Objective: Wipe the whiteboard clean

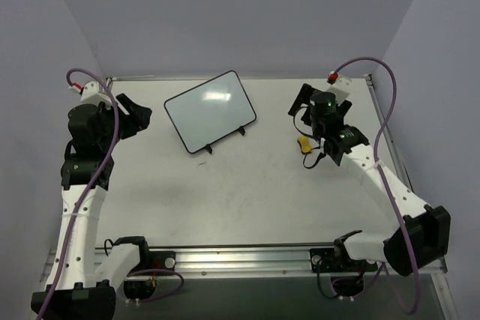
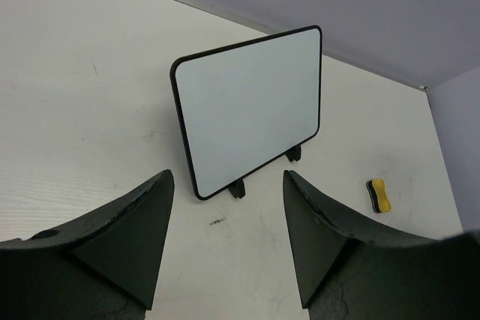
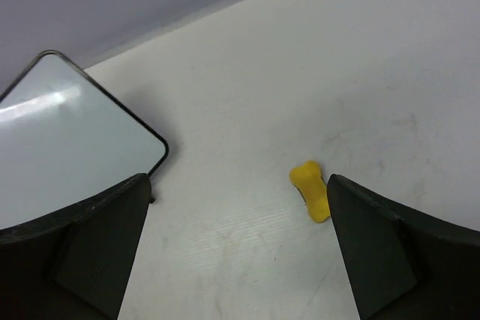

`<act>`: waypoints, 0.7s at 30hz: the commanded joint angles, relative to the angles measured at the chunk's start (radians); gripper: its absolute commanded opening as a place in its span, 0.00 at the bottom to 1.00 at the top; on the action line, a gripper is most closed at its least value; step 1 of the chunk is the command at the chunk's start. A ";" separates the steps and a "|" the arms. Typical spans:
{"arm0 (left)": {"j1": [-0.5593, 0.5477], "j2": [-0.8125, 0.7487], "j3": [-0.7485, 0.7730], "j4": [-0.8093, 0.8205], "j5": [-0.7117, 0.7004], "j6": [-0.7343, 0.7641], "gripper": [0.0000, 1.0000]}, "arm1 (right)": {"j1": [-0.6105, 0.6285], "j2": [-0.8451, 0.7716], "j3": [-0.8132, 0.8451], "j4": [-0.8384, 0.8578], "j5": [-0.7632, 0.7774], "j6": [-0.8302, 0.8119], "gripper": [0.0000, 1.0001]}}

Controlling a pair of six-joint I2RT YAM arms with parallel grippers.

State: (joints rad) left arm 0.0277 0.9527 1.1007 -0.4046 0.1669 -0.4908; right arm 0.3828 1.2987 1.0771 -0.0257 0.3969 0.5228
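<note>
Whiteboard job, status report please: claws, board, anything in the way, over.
Left claw open, empty. Right claw open, empty, yellow eraser lying loose near it. Whiteboard propped on its feet, face blank. Nothing blocking it.

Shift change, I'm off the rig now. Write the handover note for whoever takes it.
Left claw: open, empty, facing the whiteboard.
Right claw: open, empty, near the yellow eraser, which lies loose on the table.
Whiteboard: standing on its feet, far side, left of centre.
Done: board shows no marks.
Left: nothing visible to wipe; probably just check it closely.
</note>
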 commanded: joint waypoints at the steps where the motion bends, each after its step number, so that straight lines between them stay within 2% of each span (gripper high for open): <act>1: 0.000 -0.023 0.060 -0.057 0.033 0.061 0.69 | 0.057 -0.120 0.037 -0.034 0.056 -0.082 1.00; 7: 0.000 -0.034 0.077 -0.094 0.016 0.098 0.69 | 0.102 -0.217 0.034 -0.030 0.053 -0.109 1.00; 13: 0.000 -0.026 0.076 -0.083 0.020 0.092 0.69 | 0.100 -0.233 0.012 0.010 0.039 -0.125 1.00; 18: -0.002 0.027 0.135 -0.063 0.035 0.042 0.70 | 0.099 -0.202 0.056 0.105 0.037 -0.132 1.00; 21: -0.009 0.109 0.250 -0.050 0.013 0.017 0.70 | 0.097 -0.104 0.180 0.182 -0.001 -0.155 1.00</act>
State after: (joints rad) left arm 0.0269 1.0103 1.2255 -0.4973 0.1875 -0.4385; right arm 0.4812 1.1263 1.1427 0.0143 0.4110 0.3992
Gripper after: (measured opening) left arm 0.695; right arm 0.996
